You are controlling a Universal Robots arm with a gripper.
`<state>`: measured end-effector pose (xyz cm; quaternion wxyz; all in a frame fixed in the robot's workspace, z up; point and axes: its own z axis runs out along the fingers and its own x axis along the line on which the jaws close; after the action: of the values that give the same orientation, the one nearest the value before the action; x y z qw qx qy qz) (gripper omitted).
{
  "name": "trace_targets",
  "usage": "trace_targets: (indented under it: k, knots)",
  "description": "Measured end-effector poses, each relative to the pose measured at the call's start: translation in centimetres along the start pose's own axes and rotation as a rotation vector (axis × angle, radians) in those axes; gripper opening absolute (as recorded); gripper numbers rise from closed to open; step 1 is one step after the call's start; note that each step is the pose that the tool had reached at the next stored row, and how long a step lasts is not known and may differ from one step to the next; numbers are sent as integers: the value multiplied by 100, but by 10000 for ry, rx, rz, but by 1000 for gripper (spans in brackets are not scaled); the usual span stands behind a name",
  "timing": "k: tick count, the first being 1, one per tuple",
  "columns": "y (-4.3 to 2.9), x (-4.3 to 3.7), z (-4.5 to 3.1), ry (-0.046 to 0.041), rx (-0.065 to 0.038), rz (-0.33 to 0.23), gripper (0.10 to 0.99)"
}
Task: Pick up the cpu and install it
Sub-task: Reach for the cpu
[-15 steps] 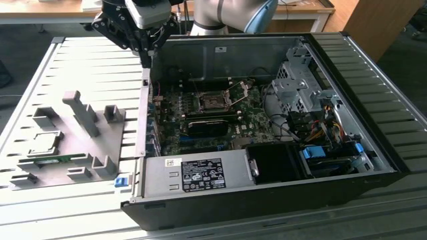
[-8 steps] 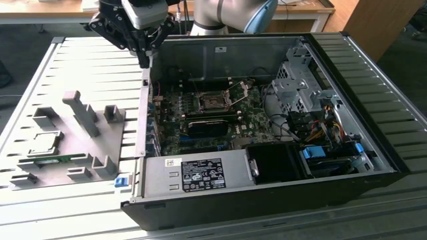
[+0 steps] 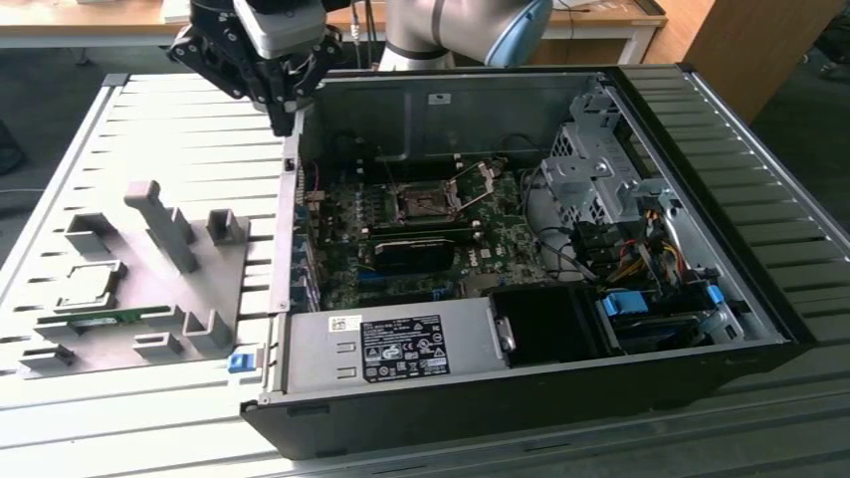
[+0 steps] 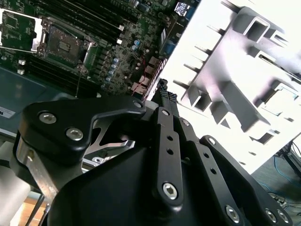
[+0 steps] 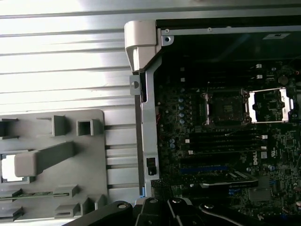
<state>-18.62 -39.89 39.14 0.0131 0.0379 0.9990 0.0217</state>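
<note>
The cpu point(image 3: 91, 283) is a small silvery square lying in a pocket of the grey fixture plate point(image 3: 253, 289) on the exterior view's left; in the first wrist view the cpu point(image 5: 9, 167) shows as a bright square. My gripper point(image 3: 283, 121) hangs above the left wall of the open computer case point(image 3: 531, 398), well away from the cpu, with its fingers together and nothing between them. The metal-framed socket point(image 3: 428, 202) on the motherboard has a dark centre and its load plate point(image 3: 480, 175) is flipped open. The socket point(image 5: 225, 107) and the socket point(image 4: 63, 44) appear in both wrist views.
A green memory stick point(image 3: 102, 319) lies on the fixture plate beside several upright grey posts point(image 3: 162, 224). Inside the case are a power supply point(image 3: 392, 349), a drive cage point(image 3: 598, 174) and cable bundles point(image 3: 638, 249). The case stands on a slatted metal table point(image 3: 173, 119).
</note>
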Motion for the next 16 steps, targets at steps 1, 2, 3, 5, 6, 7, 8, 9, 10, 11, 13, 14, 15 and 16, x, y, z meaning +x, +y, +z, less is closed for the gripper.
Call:
trace_targets:
  k: [1,2,3,5,6,7,8,9,10,11,13,14,15,16]
  knots:
    - [-1,6,0,0,1,0,106]
    - [-1,14,0,0,0,0,106]
    - [-2,20,0,0,1,0,106]
    - [-3,33,0,0,1,0,106]
    - [-3,40,0,0,1,0,106]
    - [-4,46,0,0,1,0,106]
    - [-4,52,0,0,1,-1,106]
    - [-4,57,0,0,1,0,106]
    - [-5,63,0,0,1,-1,106]
    - [-5,69,0,1,1,0,106]
    - [-6,80,0,0,1,-1,106]
    - [-7,85,1,1,1,-1,106]
    - [-7,90,1,0,1,-1,106]
    - [-7,95,1,0,1,-1,106]
